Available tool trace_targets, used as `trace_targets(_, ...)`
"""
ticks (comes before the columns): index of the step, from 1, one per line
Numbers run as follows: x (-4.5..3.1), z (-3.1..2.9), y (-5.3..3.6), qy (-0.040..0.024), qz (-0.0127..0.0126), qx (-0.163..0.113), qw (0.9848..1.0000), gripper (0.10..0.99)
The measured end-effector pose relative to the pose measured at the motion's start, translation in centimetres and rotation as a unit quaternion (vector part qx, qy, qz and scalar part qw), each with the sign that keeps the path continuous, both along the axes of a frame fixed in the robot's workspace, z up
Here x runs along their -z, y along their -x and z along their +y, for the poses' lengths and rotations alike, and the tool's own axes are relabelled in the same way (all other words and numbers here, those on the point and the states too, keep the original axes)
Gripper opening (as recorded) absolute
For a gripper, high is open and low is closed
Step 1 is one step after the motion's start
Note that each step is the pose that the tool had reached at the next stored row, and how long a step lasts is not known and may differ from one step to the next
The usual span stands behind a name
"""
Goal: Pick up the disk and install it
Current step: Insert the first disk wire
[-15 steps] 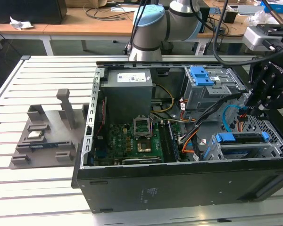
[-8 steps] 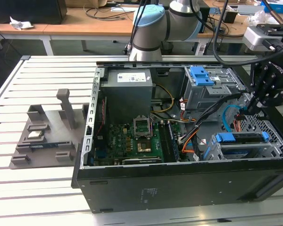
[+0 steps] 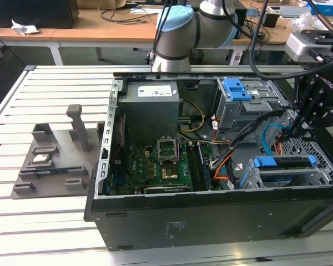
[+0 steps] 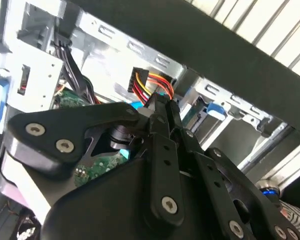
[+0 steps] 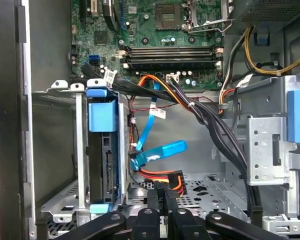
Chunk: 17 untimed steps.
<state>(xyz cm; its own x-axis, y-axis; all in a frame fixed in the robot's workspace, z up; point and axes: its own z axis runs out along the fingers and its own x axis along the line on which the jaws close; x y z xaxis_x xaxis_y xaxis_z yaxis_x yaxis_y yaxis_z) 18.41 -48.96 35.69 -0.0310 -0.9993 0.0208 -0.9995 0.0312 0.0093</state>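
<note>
In the exterior view, the black gripper hangs low inside the open computer case, on the exterior view's right. The disk, with its blue bracket, sits in the metal cage just below and beside it.

In the second wrist view, the gripper looks pressed together around a plug with red and yellow wires.

In the first wrist view, the disk stands on its edge in the cage, long side running toward the gripper, just beside it.

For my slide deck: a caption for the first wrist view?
Hand pinching the power connector beside the disk seated in its cage.
</note>
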Motion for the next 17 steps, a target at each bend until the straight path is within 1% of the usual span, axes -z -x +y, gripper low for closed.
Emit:
trace_targets(3,0.01,-0.81,0.3,0.0003,0.0,0.0,1.0,0.165)
trace_targets(4,0.02,-1.24,0.32,0.0007,0.0,0.0,1.0,0.165)
trace_targets(7,0.05,-2.9,0.34,0.0029,0.0,0.0,1.0,0.165)
trace_targets(10,0.16,-3.72,0.44,0.0037,0.0,0.0,1.0,0.165)
trace_targets(12,0.37,-4.02,0.51,0.0041,0.0,0.0,1.0,0.165)
trace_targets(17,0.85,-3.97,0.69,0.0042,0.0,-0.001,1.0,0.165)
